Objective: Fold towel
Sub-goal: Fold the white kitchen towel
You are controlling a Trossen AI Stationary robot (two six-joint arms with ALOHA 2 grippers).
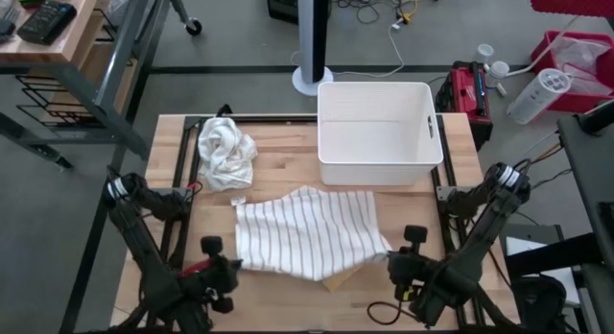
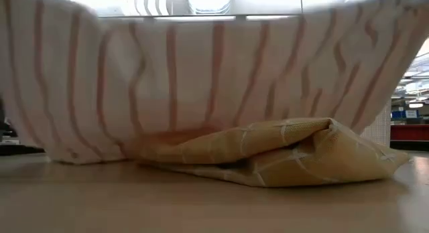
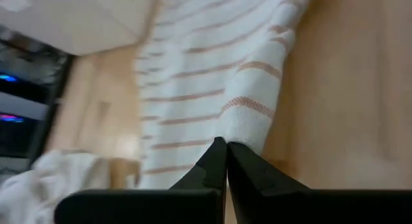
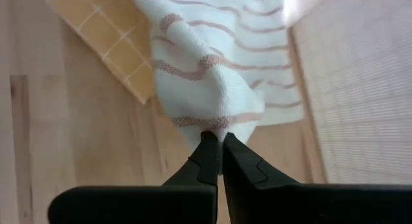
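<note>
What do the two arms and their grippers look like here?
Both arms are dark with black jointed links. The left gripper and right gripper each have two black, tapering, wedge-shaped fingers. White bands ring the shoulder joints, and thin cables run along the arms.

White bin (image 1: 380, 132) at table's (image 1: 278, 171) far edge; crumpled white cloth (image 1: 225, 152) beside; yellow cloth (image 2: 268, 152) near front.
</note>
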